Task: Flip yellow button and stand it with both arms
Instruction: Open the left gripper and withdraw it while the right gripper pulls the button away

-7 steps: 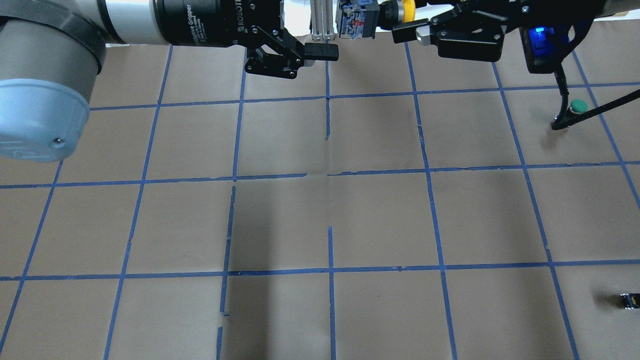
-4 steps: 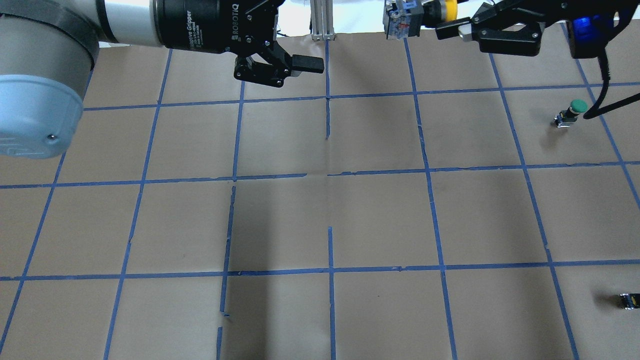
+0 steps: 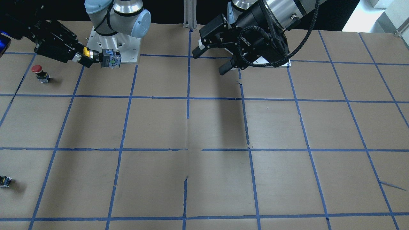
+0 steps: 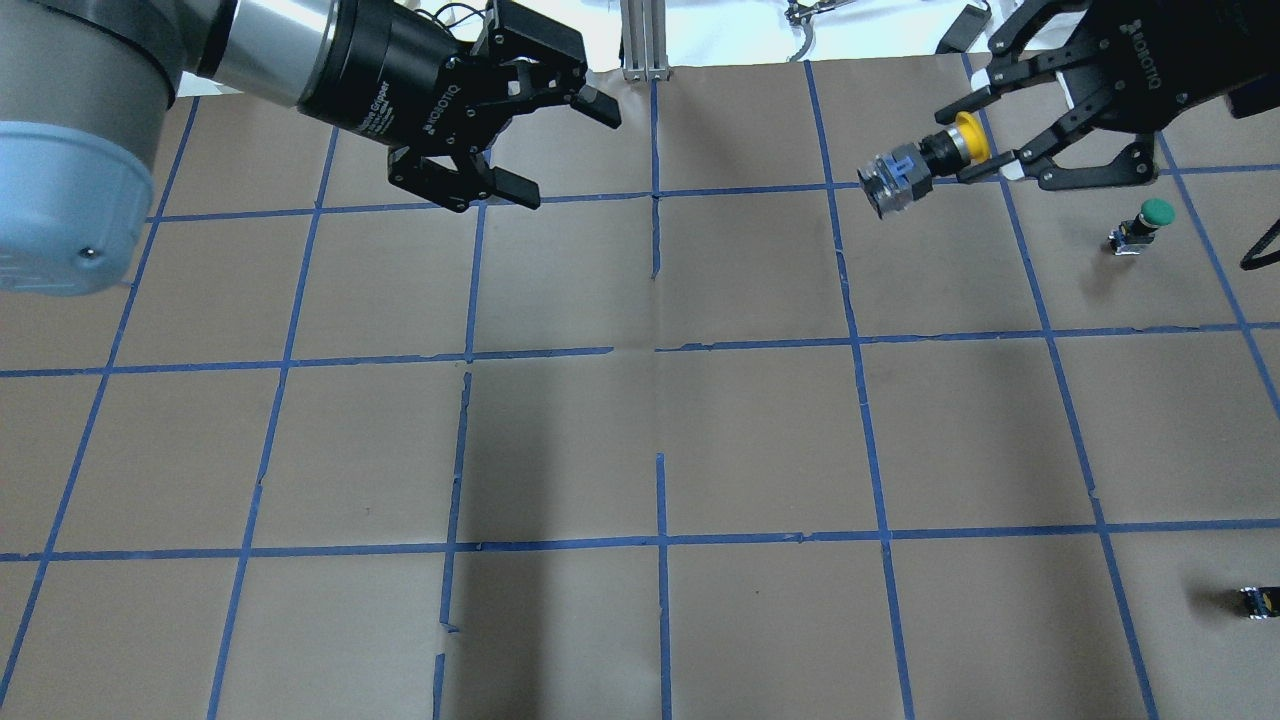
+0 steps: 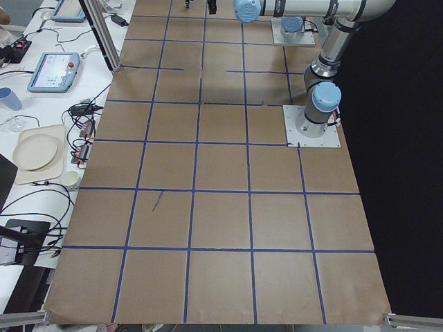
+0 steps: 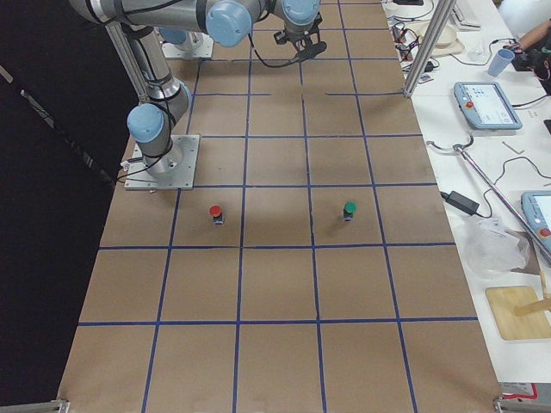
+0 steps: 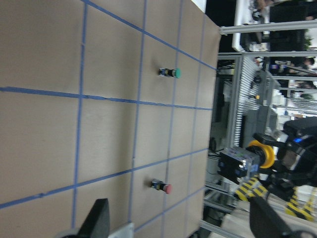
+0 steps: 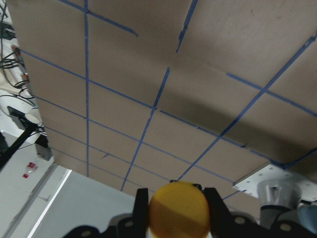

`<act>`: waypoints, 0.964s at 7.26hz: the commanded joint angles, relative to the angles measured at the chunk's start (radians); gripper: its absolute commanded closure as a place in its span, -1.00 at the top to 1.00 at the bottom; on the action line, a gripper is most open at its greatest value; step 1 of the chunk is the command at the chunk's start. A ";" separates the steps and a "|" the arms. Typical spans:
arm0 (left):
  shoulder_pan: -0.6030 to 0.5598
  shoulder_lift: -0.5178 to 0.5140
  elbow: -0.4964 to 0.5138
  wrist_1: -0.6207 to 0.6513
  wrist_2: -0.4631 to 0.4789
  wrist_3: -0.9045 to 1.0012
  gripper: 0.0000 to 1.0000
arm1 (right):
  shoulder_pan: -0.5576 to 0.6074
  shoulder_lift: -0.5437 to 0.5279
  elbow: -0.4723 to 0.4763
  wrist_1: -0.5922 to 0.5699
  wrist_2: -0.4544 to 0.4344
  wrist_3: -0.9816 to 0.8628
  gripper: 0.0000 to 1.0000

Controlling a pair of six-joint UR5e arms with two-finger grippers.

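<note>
Gridded table (image 6: 275,284), red button (image 6: 215,212), green button (image 6: 349,209)

Hidden or unreadable
From the right wrist, the yellow mushroom-capped push-button (image 8: 178,210) shows only its cap, body hidden behind; the small dark block (image 4: 1260,602) at the overhead view's right edge is the red-capped button's body, its cap out of frame.

**Surroundings of my grippers.** Brown paper tabletop (image 4: 760,440), ruled into squares by blue tape lines (image 4: 662,600).
(a) Green-capped push-button (image 4: 1152,214) on a dark body, standing cap-up on the paper just beside my right gripper (image 4: 968,140) in the overhead view.
(b) Red-capped push-button (image 3: 37,71), also upright, near that gripper in the front-facing view.
(c) Small dark block at the overhead view's right edge: that same red-capped button, its cap out of frame.
(d) Silver aluminium post (image 4: 640,40) at the table edge, between my left gripper (image 4: 560,148) and my right gripper.
</note>
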 commanded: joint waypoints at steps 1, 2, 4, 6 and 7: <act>-0.038 0.007 0.033 -0.079 0.430 0.031 0.99 | -0.060 0.032 0.003 0.000 -0.258 -0.326 -0.83; -0.037 0.009 0.053 -0.097 0.577 0.086 0.99 | -0.097 0.036 0.008 -0.007 -0.373 -0.522 -0.83; -0.037 0.004 0.113 -0.228 0.706 0.220 0.99 | -0.120 0.087 0.017 -0.157 -0.574 -0.807 -0.84; -0.013 -0.007 0.145 -0.227 0.683 0.311 0.99 | -0.123 0.081 0.078 -0.338 -0.642 -1.056 -0.85; -0.016 -0.020 0.154 -0.239 0.676 0.314 0.99 | -0.131 0.076 0.118 -0.412 -0.655 -1.141 -0.86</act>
